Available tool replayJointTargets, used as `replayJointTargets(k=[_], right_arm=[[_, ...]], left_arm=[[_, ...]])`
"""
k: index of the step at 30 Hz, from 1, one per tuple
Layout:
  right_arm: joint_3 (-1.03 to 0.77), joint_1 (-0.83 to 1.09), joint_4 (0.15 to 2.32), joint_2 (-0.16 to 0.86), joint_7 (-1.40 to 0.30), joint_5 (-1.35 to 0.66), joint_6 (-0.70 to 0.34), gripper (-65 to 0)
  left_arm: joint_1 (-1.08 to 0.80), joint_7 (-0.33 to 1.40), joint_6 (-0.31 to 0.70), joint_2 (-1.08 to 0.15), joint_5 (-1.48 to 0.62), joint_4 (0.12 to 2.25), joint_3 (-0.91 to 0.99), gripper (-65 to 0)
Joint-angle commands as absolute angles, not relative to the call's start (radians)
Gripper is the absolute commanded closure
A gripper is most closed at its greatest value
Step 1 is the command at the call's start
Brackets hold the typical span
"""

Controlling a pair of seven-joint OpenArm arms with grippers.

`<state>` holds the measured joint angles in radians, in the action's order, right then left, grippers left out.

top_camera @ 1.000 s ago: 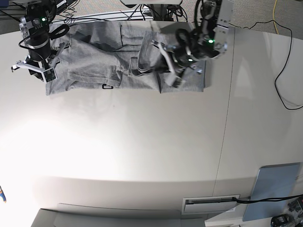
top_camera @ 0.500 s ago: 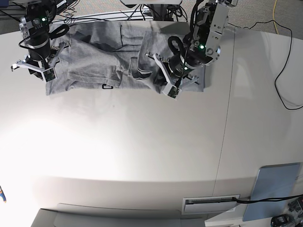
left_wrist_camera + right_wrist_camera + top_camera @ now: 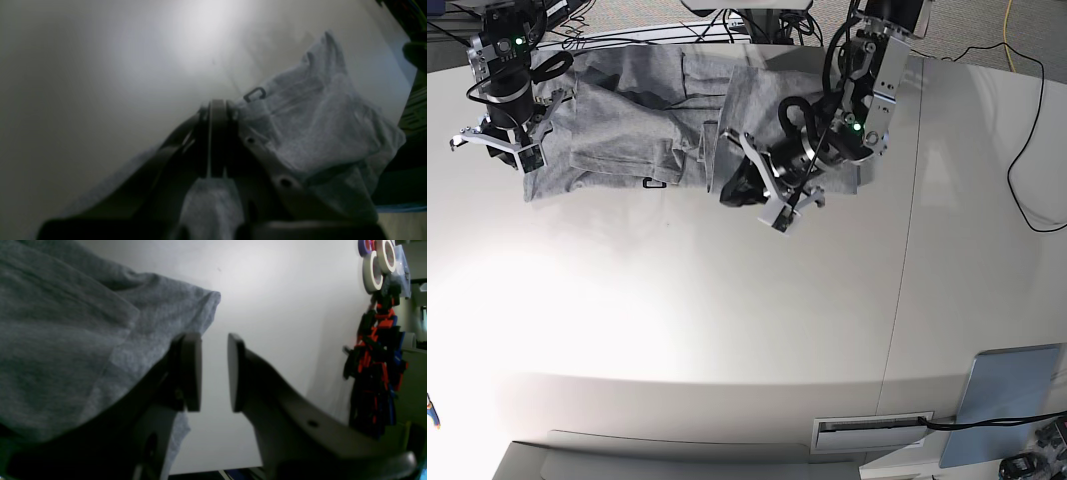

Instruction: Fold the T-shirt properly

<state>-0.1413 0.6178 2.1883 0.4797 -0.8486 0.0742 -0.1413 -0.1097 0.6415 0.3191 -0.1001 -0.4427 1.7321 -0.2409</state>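
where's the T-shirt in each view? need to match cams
Base: T-shirt along the table's far edge, upper left to centre.
Left wrist: right half, cloth beneath the shut left gripper.
Right wrist: left side, beside the open right gripper.
Shared landmark: white table.

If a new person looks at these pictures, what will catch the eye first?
First, the rumpled grey T-shirt spread along the far edge of the white table. Next, the left pincer, shut above its cloth, while the right pincer stands open beside the shirt's corner.
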Motion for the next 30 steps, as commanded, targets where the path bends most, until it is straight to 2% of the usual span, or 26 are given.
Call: replayJointTargets(k=[1,6,10,15,21,26,30], right_arm=[[-0.150,0.618,2.205,0.493,-0.834,0.083,-0.129,-14.2],[-0.150,0.618,2.205,0.493,-0.846,0.081,-0.129,-14.2],[-0.150,0.618,2.205,0.493,-0.840,-0.019,-0.130,-14.2],[-0.175,0.619,2.205,0.469,-0.839,-0.048,-0.130,-14.2],[-0.384,0.618,2.184,0.438,-0.839,-0.211,-0.142,-14.2],[-0.590,0.618,2.046,0.438,-0.855,-0.450,-0.289,-14.2],[-0.690,0.618,1.922,0.438,-0.914,-0.647,-0.445,-14.3]], left_arm=[[-0.097,0.619,0.326,-0.095,-0.458,1.752,-0.239,0.0],[-0.103,0.625,0.327,-0.103,-0.457,1.791,-0.209,0.0],[-0.113,0.694,0.335,-0.103,-0.457,1.837,-0.112,0.0],[-0.163,0.771,0.448,-0.124,-0.487,1.888,0.072,0.0],[-0.278,0.768,0.527,-0.242,-0.559,1.900,0.255,0.0],[-0.376,0.738,0.530,-0.303,-0.613,1.900,0.396,0.0],[-0.442,0.741,0.631,-0.313,-0.732,1.900,0.466,0.0]])
